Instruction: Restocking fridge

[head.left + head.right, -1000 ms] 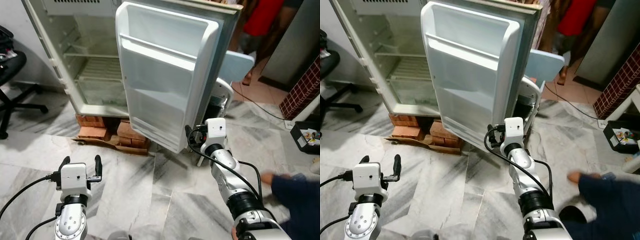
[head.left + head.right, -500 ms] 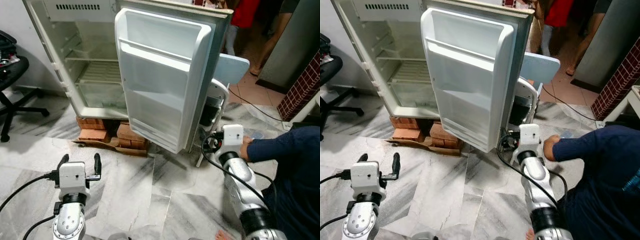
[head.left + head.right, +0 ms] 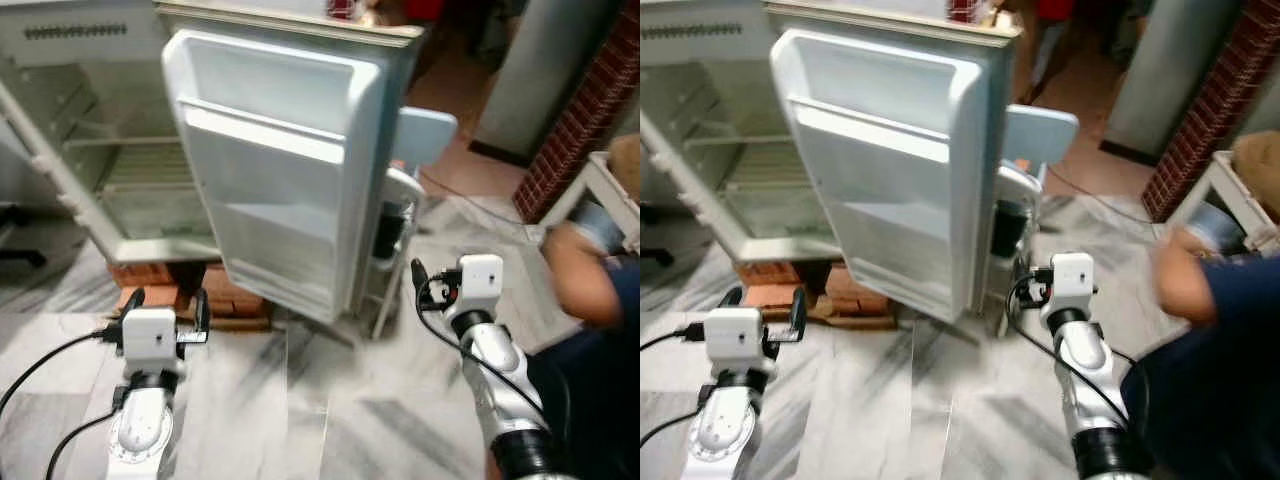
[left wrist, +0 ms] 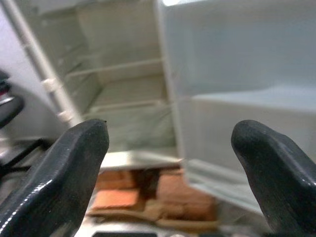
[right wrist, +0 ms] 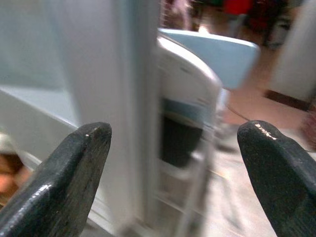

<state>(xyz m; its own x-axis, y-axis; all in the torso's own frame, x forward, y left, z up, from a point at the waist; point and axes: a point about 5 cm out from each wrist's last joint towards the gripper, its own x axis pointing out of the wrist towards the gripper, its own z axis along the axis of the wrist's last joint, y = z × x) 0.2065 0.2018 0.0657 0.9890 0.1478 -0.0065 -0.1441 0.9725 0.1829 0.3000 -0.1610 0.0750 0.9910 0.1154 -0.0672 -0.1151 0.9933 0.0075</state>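
The fridge (image 3: 120, 180) is standing open, its door (image 3: 270, 190) swung wide. Both claws, left (image 3: 165, 305) and right (image 3: 432, 282), are hovering released and empty before that door; a person's blurred hand (image 3: 580, 280), possibly holding something, is reaching beside it.

The fridge door (image 3: 275, 170) is smooth, glossy white plastic; the floor (image 3: 330, 420) is polished grey-veined marble; rough red bricks (image 3: 150, 290) sit beneath the fridge (image 3: 70, 150).

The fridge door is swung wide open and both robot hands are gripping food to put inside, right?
Not quite. The fridge door is wide open, but both wrist views show the left hand and right hand open with nothing between their fingers.
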